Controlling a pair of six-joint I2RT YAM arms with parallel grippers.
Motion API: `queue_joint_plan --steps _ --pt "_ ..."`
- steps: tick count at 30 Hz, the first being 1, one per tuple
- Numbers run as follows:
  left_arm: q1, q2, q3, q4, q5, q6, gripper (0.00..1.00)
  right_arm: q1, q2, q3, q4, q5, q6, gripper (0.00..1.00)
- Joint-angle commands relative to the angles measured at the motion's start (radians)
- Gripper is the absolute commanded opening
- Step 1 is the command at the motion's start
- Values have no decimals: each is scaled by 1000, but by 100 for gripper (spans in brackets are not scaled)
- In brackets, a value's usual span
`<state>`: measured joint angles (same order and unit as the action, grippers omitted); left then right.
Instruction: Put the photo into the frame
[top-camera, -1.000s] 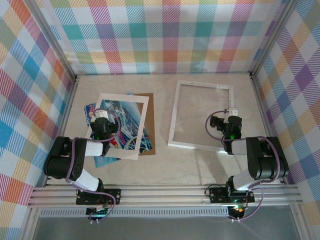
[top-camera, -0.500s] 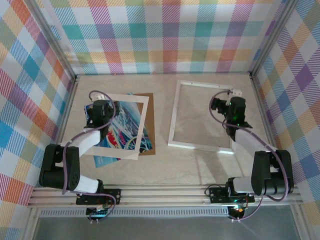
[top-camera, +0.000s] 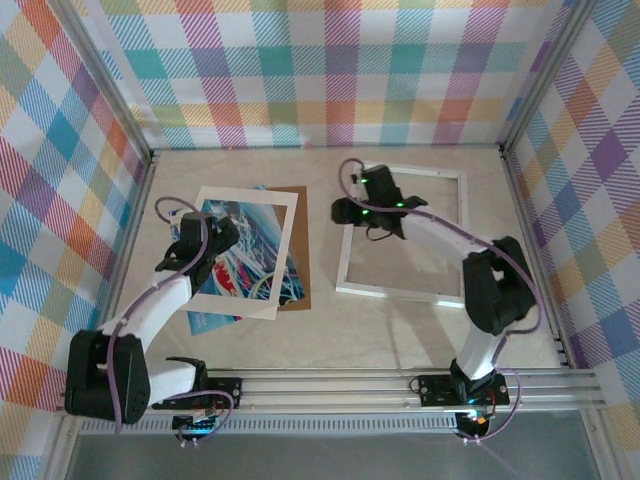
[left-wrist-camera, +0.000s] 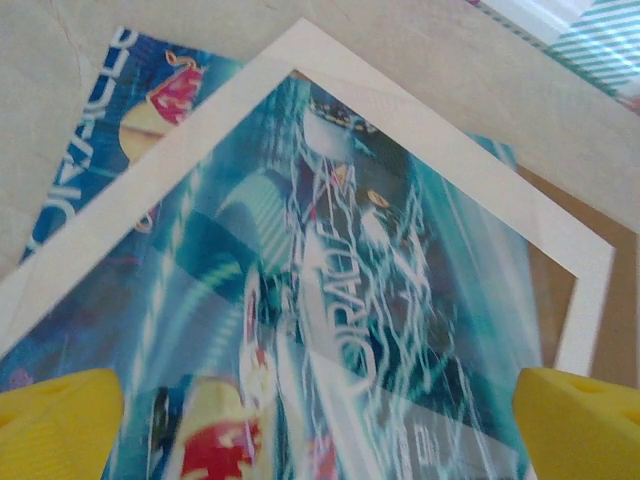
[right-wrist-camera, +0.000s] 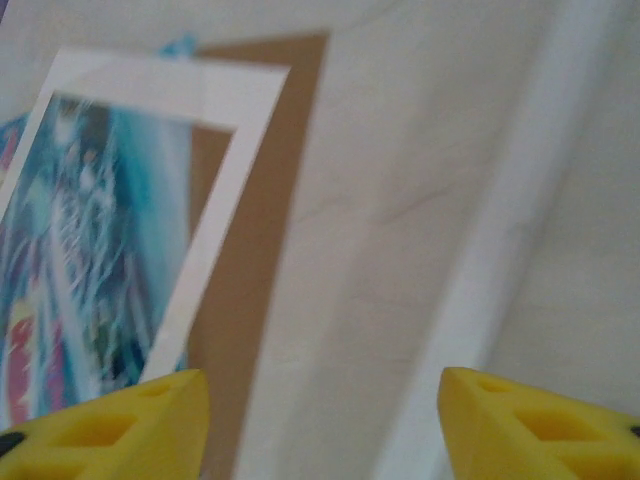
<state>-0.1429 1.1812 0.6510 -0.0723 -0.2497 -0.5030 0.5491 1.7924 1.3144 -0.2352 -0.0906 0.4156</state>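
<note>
The photo (top-camera: 238, 262) with teal swirls and red patches lies at left under a cream mat. In the left wrist view the photo (left-wrist-camera: 330, 280) spreads below my left gripper (left-wrist-camera: 320, 428), whose yellow fingertips (left-wrist-camera: 60, 420) stand wide apart and hold nothing. From above, my left gripper (top-camera: 212, 236) hovers over the photo's left part. The frame (top-camera: 400, 292), white with a clear pane, lies at right. My right gripper (top-camera: 348, 212) is open over the frame's left edge (right-wrist-camera: 500, 250) and bare table, touching nothing; the photo (right-wrist-camera: 90, 260) shows to its left.
The cream mat (top-camera: 246, 195) lies tilted over the photo, on a brown backing board (top-camera: 302, 250). The photo's edge pokes out underneath at the left. Plaid walls close in the table on three sides. The right arm (top-camera: 440, 235) stretches across the frame.
My right gripper has swung from the frame's right side across to its left edge. My left arm has risen, keeping its gripper over the photo.
</note>
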Motion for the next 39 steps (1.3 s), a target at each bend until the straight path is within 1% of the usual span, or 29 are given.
queue_joint_plan --steps 1,4,9,14,21,28,39 --pt "-4 -51 -61 -54 70 -82 100 56 67 77 -87 -100 69 57" --pt "-4 -61 -103 -29 84 -101 100 102 133 127 -96 -128 88 52" --pt "-2 -7 -131 37 118 -129 100 161 227 203 -128 -118 94 48" --pt "0 56 -128 49 128 -136 100 175 335 298 -138 -123 94 45" --pt "2 92 -145 49 117 -129 100 180 467 425 -170 -95 87 43" --pt "1 130 -167 66 122 -135 100 196 529 480 -179 -99 90 41" --pt "1 188 -175 98 150 -151 100 229 549 493 -194 -109 89 41"
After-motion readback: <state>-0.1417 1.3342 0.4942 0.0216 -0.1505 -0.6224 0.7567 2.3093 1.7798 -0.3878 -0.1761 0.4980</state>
